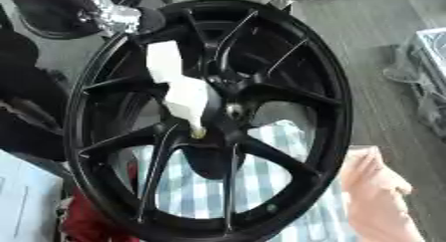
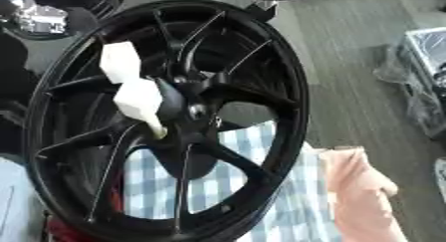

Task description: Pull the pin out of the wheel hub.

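One black alloy wheel (image 1: 209, 116) is seen lying roughly flat, face-up, tilted slightly, and it fills most of both views. Its thin spokes run from the rim to the wheel hub (image 1: 218, 114) at the centre. Behind the wheel's lower openings a blue-and-white checked cloth (image 1: 278, 186) is visible, and a red object (image 1: 87, 221) shows at the wheel's lower left edge. A grey wood-grain floor (image 1: 375, 66) lies behind and to the right of the wheel.

One white, blocky piece (image 1: 178, 84) is seen coming down from the upper left across the spokes and narrowing to a tip at the hub. At that tip one small yellowish, brass-coloured piece (image 1: 198, 132), apparently the pin, is seated just below the hub's centre. Whether the white piece is a covered hand of the robot cannot be told, and the state of its fingers cannot be told either.

A silver-jointed black arm part (image 1: 118, 14) shows in the upper left corner, behind the rim. One pale, peach-coloured shape (image 1: 375, 186), apparently a cloth, is seen at the lower right, just beside the rim; contact with the rim cannot be confirmed.
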Action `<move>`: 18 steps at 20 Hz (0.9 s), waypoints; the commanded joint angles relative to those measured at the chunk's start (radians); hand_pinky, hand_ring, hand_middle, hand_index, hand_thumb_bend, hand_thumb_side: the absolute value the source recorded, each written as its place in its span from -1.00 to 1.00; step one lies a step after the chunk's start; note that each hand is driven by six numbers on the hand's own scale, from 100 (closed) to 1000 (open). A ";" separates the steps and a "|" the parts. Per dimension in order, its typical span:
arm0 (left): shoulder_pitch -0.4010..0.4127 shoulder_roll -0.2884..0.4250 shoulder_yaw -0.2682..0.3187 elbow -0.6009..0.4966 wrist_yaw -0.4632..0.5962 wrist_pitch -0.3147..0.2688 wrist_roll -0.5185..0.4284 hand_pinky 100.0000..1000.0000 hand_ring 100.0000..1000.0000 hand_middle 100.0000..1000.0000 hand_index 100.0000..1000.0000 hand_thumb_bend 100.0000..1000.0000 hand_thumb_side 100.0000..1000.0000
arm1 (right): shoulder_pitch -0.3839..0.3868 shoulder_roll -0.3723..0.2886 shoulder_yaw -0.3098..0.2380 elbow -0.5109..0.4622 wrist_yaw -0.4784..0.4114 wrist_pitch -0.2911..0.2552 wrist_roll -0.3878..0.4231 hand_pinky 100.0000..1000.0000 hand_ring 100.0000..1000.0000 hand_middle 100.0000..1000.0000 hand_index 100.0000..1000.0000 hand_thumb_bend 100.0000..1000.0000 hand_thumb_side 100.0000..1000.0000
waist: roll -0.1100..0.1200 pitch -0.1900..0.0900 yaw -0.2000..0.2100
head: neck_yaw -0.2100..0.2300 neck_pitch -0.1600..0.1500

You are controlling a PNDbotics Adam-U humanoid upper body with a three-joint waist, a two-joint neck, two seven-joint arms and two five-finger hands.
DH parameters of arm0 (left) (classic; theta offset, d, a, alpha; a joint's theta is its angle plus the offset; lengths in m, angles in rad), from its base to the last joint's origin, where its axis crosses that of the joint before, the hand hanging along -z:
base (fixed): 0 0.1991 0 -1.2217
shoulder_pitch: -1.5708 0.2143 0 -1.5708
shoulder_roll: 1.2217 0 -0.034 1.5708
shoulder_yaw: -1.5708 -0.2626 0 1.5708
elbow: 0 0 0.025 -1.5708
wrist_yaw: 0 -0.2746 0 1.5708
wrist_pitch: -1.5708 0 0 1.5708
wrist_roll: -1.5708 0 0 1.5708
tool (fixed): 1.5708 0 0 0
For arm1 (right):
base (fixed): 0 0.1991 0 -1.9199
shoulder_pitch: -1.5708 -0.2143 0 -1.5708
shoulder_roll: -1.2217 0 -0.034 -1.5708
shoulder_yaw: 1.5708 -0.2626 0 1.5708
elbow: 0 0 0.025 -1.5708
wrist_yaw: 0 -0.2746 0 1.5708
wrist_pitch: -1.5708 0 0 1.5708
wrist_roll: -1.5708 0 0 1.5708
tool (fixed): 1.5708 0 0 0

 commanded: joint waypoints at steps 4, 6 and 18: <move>-0.027 -0.024 0.004 0.051 -0.100 -0.055 -0.035 0.80 0.71 0.55 0.74 -0.19 0.84 | -0.009 -0.030 -0.002 -0.015 0.005 0.002 0.006 0.38 0.39 0.29 0.70 -1.00 -0.02 | -0.010 -0.029 -0.004 | 0.012 0.003; -0.025 -0.033 0.004 0.066 -0.127 -0.066 -0.035 0.80 0.71 0.54 0.73 -0.17 0.83 | -0.010 -0.030 -0.001 -0.014 0.004 0.003 0.006 0.38 0.39 0.29 0.70 -1.00 -0.02 | -0.010 -0.028 -0.005 | 0.015 0.003; 0.008 -0.058 -0.015 0.172 -0.198 -0.149 -0.035 0.80 0.67 0.46 0.63 -0.06 0.90 | -0.014 -0.030 0.003 -0.015 0.002 0.007 0.009 0.38 0.38 0.28 0.70 -1.00 -0.03 | -0.011 -0.025 -0.013 | 0.033 0.007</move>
